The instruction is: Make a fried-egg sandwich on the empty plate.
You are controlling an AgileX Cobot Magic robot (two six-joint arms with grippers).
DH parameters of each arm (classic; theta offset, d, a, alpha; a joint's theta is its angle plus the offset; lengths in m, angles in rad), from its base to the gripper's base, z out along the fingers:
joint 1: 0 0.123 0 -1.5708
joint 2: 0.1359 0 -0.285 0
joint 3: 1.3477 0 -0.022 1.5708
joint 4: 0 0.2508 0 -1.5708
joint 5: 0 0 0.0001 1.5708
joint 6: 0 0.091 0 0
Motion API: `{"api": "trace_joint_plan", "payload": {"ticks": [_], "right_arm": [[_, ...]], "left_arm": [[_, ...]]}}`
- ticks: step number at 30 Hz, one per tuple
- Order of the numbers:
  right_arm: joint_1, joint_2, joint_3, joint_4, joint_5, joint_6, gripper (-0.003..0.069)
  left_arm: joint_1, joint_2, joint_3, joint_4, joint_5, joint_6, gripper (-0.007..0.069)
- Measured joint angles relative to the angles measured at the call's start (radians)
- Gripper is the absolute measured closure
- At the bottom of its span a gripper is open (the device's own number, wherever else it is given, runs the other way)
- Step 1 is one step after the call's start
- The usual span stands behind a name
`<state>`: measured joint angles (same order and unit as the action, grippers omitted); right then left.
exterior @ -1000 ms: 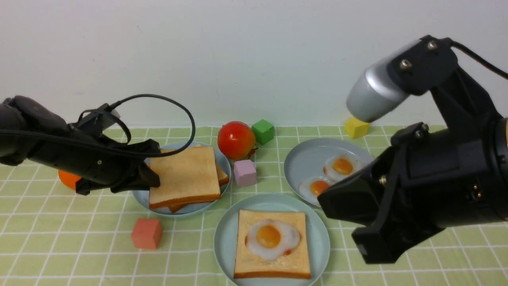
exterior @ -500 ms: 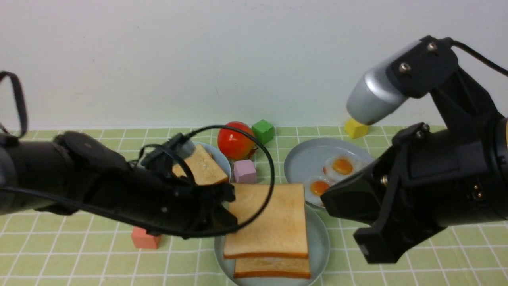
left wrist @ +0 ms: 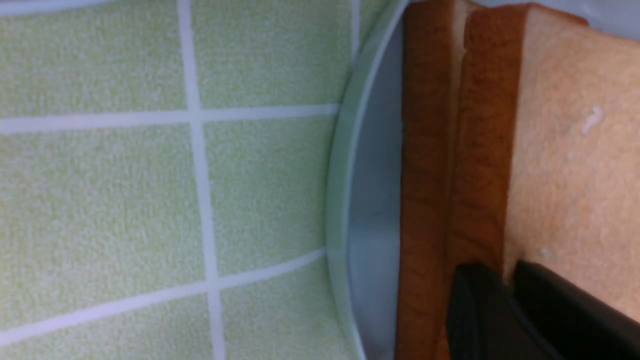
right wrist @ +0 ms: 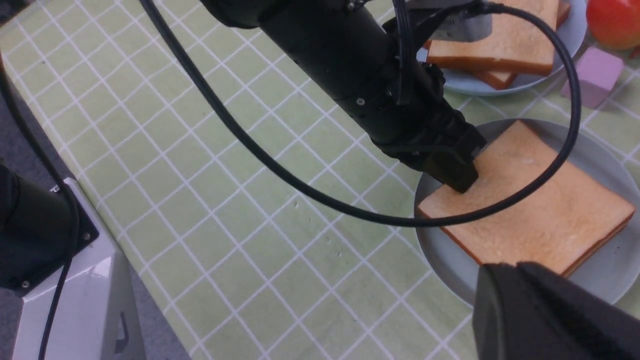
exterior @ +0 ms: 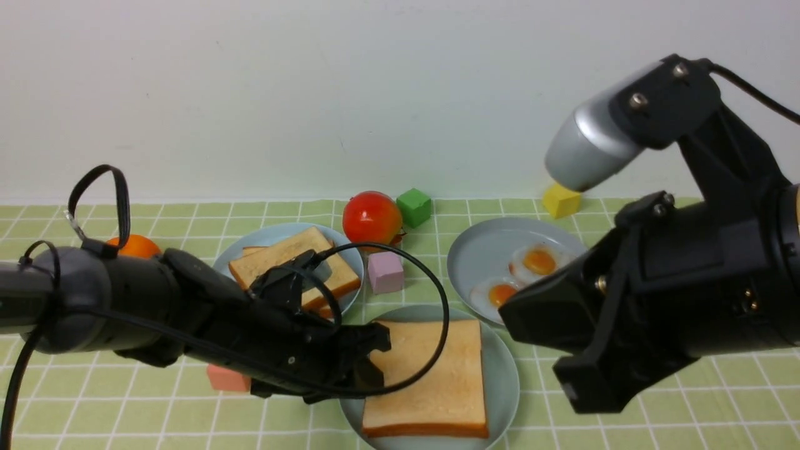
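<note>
The table is seen in the front view from its near side, facing forward. The left wrist view is held close against the fried-egg sandwich (bread, rim and tablecloth are shown). The right wrist view is taken from above, farther off; the nearest plate is shared by all three.

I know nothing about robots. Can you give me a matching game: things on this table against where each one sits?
Things:
1 tomato
2 fried eggs
3 sandwich
4 yellow cube

Places:
A on the nearest plate
B beside the green cube
C on the right-hand plate
D behind the right-hand plate

Pairs: 1-B, 2-C, 3-A, 4-D
</note>
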<state>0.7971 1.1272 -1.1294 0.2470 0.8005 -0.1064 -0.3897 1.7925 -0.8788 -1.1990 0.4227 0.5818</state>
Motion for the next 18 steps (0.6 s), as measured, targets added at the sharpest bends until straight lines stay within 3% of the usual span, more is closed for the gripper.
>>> {"api": "trace_joint_plan", "payload": {"ticks": [6,10,18], "right_arm": [[0.000,-0.016,0.016,0.000,0.004,0.000,0.0587],[0.000,-0.113,0.106,-0.038,-0.013,0.072,0.0577],[0.000,-0.416,0.391,-0.202,-0.114,0.223,0.0566]], "left_arm": [[0.000,0.000,0.000,0.000,0.013,0.000,0.0399],[0.016,-0.009,-0.008,0.019,0.097,-0.002,0.0295],[0.102,-0.157,-0.008,0.081,0.204,-0.045,0.0270]]}}
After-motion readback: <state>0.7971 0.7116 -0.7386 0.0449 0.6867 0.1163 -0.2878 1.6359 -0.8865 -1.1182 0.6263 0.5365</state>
